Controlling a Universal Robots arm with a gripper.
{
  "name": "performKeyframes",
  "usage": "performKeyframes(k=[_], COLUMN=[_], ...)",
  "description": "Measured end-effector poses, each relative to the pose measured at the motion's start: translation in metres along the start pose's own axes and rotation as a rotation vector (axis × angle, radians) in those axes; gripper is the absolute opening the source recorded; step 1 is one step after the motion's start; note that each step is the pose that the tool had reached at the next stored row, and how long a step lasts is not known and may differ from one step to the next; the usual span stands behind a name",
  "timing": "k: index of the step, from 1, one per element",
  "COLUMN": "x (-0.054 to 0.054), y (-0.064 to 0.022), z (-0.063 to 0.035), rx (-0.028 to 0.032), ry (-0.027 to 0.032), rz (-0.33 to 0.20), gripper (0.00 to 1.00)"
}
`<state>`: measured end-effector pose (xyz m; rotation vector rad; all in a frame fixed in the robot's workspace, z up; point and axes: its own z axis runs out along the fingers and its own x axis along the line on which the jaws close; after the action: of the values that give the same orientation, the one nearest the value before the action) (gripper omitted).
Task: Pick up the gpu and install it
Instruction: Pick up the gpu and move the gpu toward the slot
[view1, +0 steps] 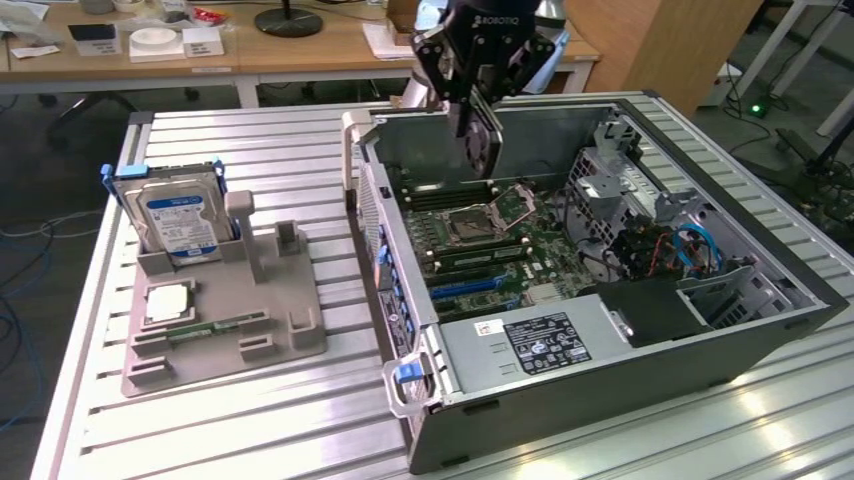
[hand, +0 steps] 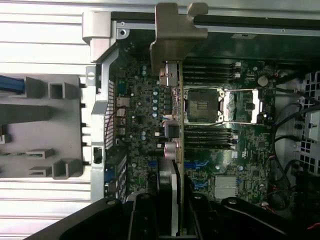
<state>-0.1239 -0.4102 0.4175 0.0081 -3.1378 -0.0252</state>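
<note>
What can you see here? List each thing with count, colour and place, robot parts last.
table: one, silver slats, under everything
computer case: one, grey, open on the table
motherboard: one, green, inside the case
gpu: one, dark with silver bracket, upright over the open case
holder: one, grey, on the exterior view's left of the case
hard drive: one, silver with blue label, standing in the holder
memory stick: one, green, lying in the holder
gripper: one, black, shut on the gpu
</note>
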Motion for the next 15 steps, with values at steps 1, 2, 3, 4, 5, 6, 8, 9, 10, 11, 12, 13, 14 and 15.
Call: performKeyframes(k=[1,2,3,4,5,6,8,9,10,11,12,13,14,15], x=[-0.002,-0.004,-0.006,-0.008,-0.011,-0.013,-0.018,-0.021,-0.023,-0.025,-0.028,-0.03,-0.033,-0.035], y=[0.0,0.0,-0.0001,-0.0001,-0.0001,-0.0001,-0.0001,-0.0002,-0.0001,-0.0002,-0.0002,-0.0002,-0.0002,-0.0002], z=[0.0001,0.0001,0.0002,0.0002,0.0003,0.0004,0.0006,0.0007,0.0009,0.0011,0.0012,0.0013,0.0015,0.0016], rx=[0.0,0.0,0.0,0.0001,0.0,0.0,0.0,0.0,-0.0001,0.0,0.0,0.0,0.0,0.0], ry=[0.0,0.0,0.0,0.0001,0.0,0.0,0.0,0.0,0.0,-0.0001,0.0,0.0,0.0,-0.0001], rz=[0.0,0.0,0.0,0.0,0.0,0.0,0.0,0.0,0.0,0.0,0.0,0.0,0.0,0.0], gripper=[0.28,0.28,0.28,0.28,0.28,0.28,0.28,0.28,0.28,0.28,0.28,0.28,0.28,0.28])
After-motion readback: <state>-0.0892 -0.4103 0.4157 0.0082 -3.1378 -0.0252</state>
